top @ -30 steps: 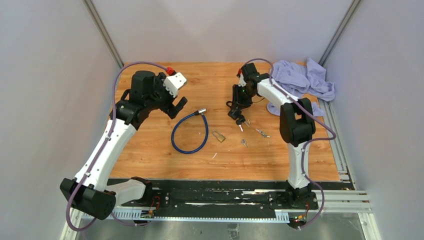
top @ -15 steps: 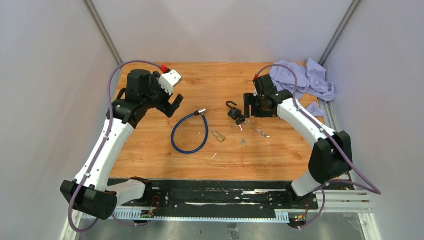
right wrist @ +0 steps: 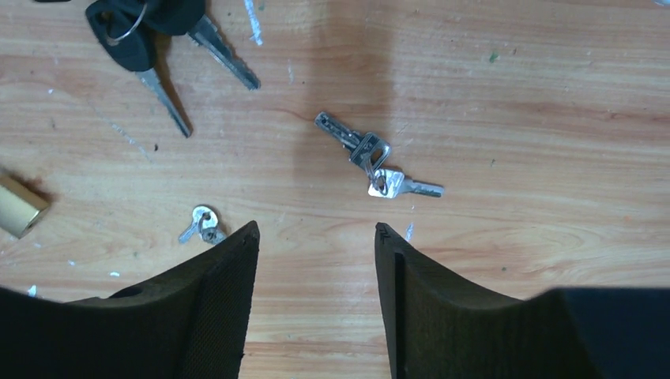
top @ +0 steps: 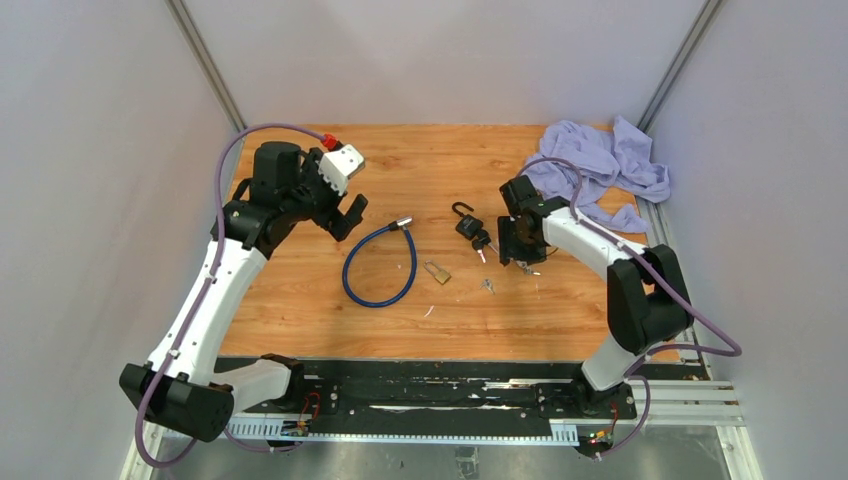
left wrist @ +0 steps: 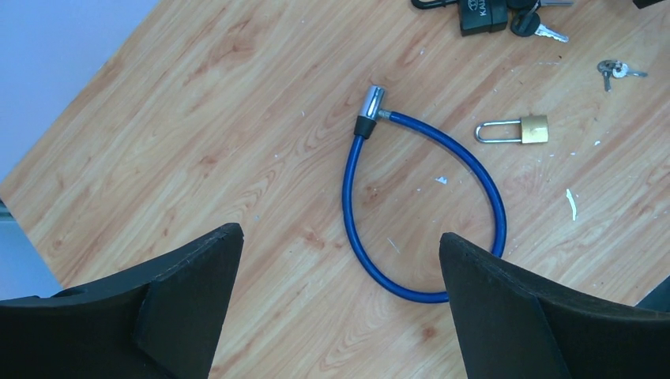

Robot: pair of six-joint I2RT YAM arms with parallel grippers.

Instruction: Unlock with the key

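A black padlock lies mid-table with black-headed keys at its body. To its right, a pair of silver keys on a ring lies flat. My right gripper hovers open just short of this pair, with nothing between its fingers. A small key lies beside its left finger. A brass padlock and a blue cable lock lie further left. Over the cable lock's left side, my left gripper stands wide open and empty.
A crumpled lilac cloth lies at the back right corner. Grey walls close in the wooden table on the left, back and right. Small white flecks dot the wood.
My right gripper let go at the black padlock, swung back to the right, then came forward and down over the silver keys. The left arm barely moved.
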